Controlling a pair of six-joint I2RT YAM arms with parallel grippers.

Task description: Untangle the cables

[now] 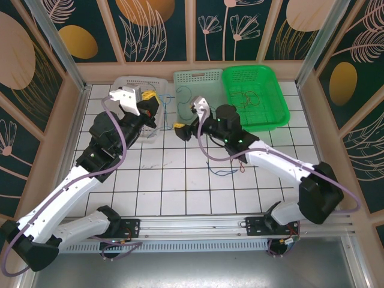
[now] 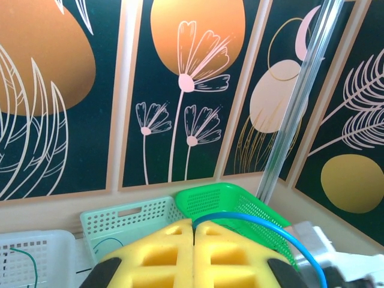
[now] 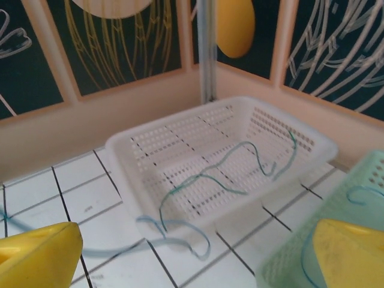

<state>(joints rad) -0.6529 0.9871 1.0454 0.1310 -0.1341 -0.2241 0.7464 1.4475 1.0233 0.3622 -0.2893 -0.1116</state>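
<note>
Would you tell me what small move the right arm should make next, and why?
Probably ease the open right gripper forward to the thin teal-blue cable and close: it hangs from the closed left gripper in front of the white perforated plastic basket, just ahead of the right gripper.

The left arm and right arm are white-shelled with black joints and black motor housings, a lilac-grey cable looping along each behind its gripper, and the left gripper and right gripper carry yellow foam pads.
</note>
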